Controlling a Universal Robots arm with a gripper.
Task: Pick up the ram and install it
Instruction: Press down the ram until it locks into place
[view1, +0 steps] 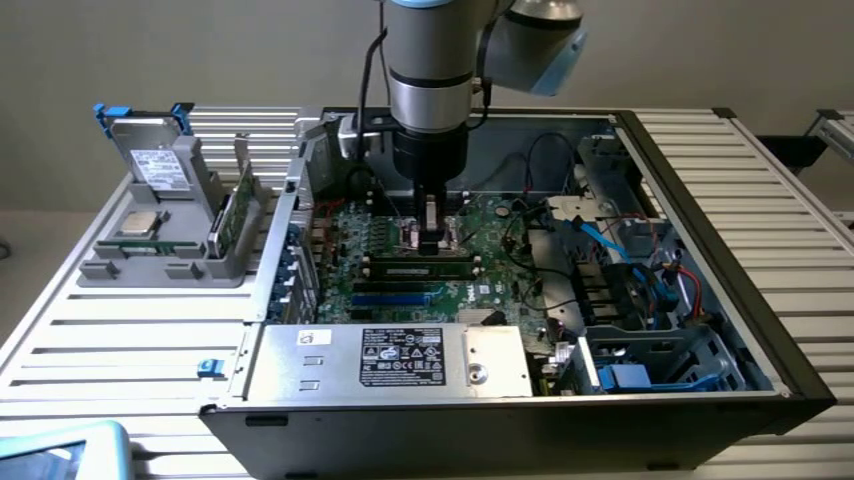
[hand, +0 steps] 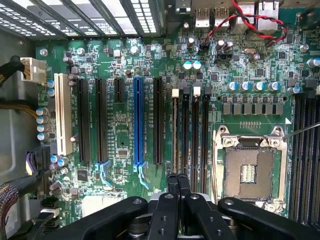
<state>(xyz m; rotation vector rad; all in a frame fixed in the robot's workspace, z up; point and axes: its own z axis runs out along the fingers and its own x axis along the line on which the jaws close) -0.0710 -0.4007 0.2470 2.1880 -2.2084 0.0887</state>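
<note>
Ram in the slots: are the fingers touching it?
Cannot tell. In the exterior view the shut fingers end right at the ram, and their tips hide any contact or gap. The wrist view does not settle it.

Arm (view1: 430, 60) cut off by the exterior view's top edge; gripper (view1: 434, 238) tips blocked by its own body; label (view1: 404, 357) text too small to be read

Even, diffuse overhead light; soft shadows inside the case (view1: 694, 300). Motherboard (hand: 125, 125) beyond the fingers (hand: 172, 187) was sharp; fingers themselves slightly soft.
</note>
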